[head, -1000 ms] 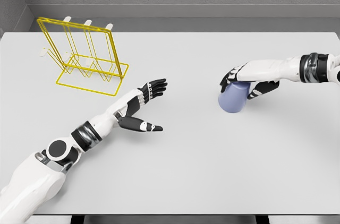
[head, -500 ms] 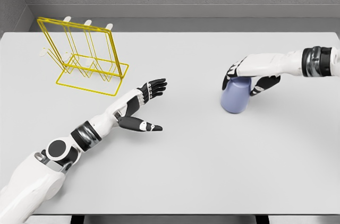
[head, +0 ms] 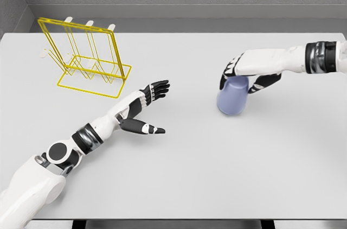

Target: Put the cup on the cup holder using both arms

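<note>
Cup [head: 232,96]: pale blue, directly under the right hand, tilted, its wide end facing down and toward the camera, right of the table's centre.
Right hand [head: 245,75]: clamped over the cup's upper end, dark fingers [head: 227,71] wrapped down one side, thumb on the other; its arm comes in from the right edge.
Left hand [head: 145,108]: well apart from the cup, off to its left, palm turned sideways, fingers spread wide and gripping nothing, thumb pointing right.
Cup holder [head: 87,58]: yellow wire rack with white-tipped pegs, beyond the left hand, toward the far left corner.
Table [head: 206,164]: plain white, carrying it all.
</note>
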